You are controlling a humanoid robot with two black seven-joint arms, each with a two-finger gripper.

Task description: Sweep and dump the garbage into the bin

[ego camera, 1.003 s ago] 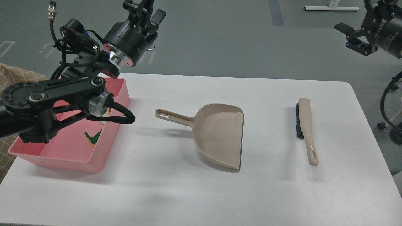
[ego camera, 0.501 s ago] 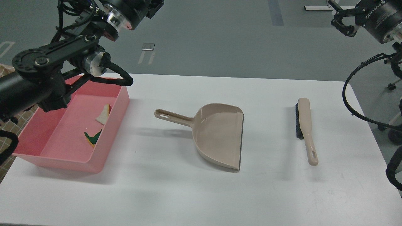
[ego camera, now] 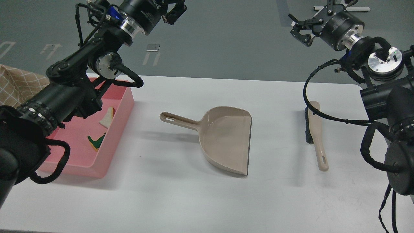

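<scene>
Your sweeping and dumping look finished: the bread and the sponge both lie inside the bin at the table's left. The dustpan sits empty mid-table, the brush to its right, both untouched. All that seems left is parking your arms clear. Both arms are raised high beyond the table's far edge. Your left gripper holds nothing; its opening I cannot tell. Your right gripper is spread and empty.

text: white lettering on left arm wrist housing, upper left of frame | too small and skewed to read | other surfaces: no readable text or numbers
</scene>
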